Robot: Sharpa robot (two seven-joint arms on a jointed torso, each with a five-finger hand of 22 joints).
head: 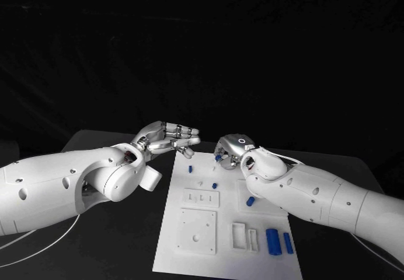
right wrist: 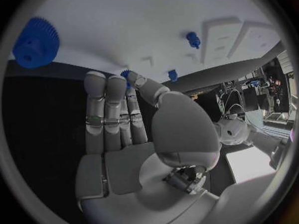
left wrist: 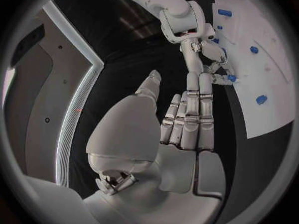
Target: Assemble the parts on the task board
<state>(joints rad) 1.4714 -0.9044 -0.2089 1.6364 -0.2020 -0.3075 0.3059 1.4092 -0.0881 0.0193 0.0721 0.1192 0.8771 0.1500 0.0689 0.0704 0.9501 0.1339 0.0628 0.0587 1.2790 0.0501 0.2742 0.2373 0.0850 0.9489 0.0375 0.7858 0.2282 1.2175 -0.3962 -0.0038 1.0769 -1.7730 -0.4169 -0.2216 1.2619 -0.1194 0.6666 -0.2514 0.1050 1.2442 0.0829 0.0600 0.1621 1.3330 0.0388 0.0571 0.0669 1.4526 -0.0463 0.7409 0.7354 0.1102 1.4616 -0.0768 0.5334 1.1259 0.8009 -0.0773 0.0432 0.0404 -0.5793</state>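
The white task board lies in the middle of the black table. My right hand is down at its far edge and pinches a small blue part between thumb and fingertip; the same part shows under the hand in the head view. My left hand is raised beside the board's far left corner, fingers stretched out and holding nothing. Small blue pegs stand on the board. Two longer blue pieces lie near its front right.
A blue gear sits on the board by its far edge. White raised blocks and slotted holders occupy the board's front half. A white cable runs over the table at the front left.
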